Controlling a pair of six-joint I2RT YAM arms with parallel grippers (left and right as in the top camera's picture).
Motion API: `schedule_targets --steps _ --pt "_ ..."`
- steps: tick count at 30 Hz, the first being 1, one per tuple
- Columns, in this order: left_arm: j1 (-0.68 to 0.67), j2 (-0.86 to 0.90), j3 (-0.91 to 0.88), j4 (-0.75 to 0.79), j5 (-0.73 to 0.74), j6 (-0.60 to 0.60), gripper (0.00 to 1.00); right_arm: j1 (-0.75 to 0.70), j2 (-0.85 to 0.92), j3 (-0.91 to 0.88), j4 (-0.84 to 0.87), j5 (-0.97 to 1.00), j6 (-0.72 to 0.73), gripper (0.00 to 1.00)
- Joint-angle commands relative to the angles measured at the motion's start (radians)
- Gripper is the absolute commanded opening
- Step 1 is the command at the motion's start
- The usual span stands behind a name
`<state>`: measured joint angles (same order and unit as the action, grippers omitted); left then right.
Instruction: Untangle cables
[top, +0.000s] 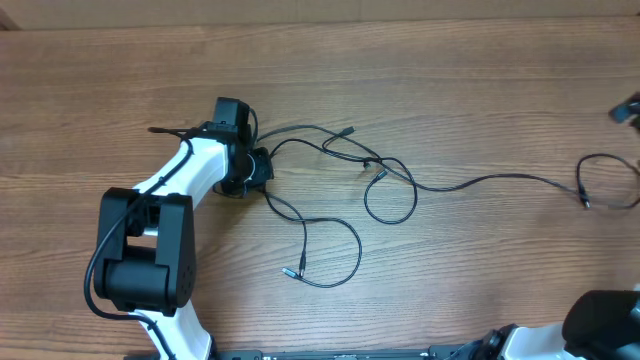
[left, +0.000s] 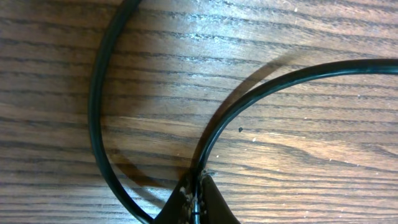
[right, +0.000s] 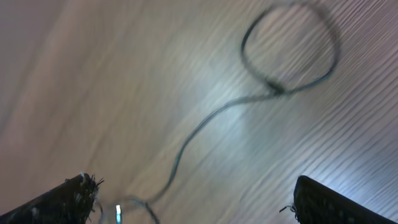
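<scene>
Cables (top: 372, 165) run left-right across desk (top: 450, 60); left claw (left: 196, 196) pinches tangle's left end, right claw (right: 193, 186) wide over far loop (right: 277, 91).

Soft shadows beside cables (left: 95, 112) (right wrist view blurred).

Blurred throughout, looked down on pale wood-grain table (right: 93, 74), thin dark cable (right: 205, 124) curled into a loop at upper right, trailed from the loop down towards lower left, right gripper (right: 189, 186) spread wide, dark frayed fingertips (right: 62, 202) at both bottom corners
</scene>
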<state>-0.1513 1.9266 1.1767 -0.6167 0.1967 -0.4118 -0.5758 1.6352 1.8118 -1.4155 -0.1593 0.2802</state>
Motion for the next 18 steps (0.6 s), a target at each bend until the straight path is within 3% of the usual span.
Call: schedule_targets --steps 1,12,14,18 --pt "-0.009 0.042 -0.029 -0.007 0.01 0.02 0.04 0.07 -0.016 -0.079 0.003 -0.026 -0.019 1.0" --pt "-0.009 0.042 -0.029 -0.008 0.011 0.02 0.04 0.32 -0.013 -0.438 0.261 0.026 0.171 0.96" --pt "-0.009 0.042 -0.029 -0.008 0.011 0.02 0.04 0.358 -0.006 -0.5 0.326 0.056 0.251 0.91" --pt "-0.009 0.042 -0.029 -0.007 0.011 0.02 0.04 0.434 0.004 -0.61 0.485 0.058 0.27 0.79"
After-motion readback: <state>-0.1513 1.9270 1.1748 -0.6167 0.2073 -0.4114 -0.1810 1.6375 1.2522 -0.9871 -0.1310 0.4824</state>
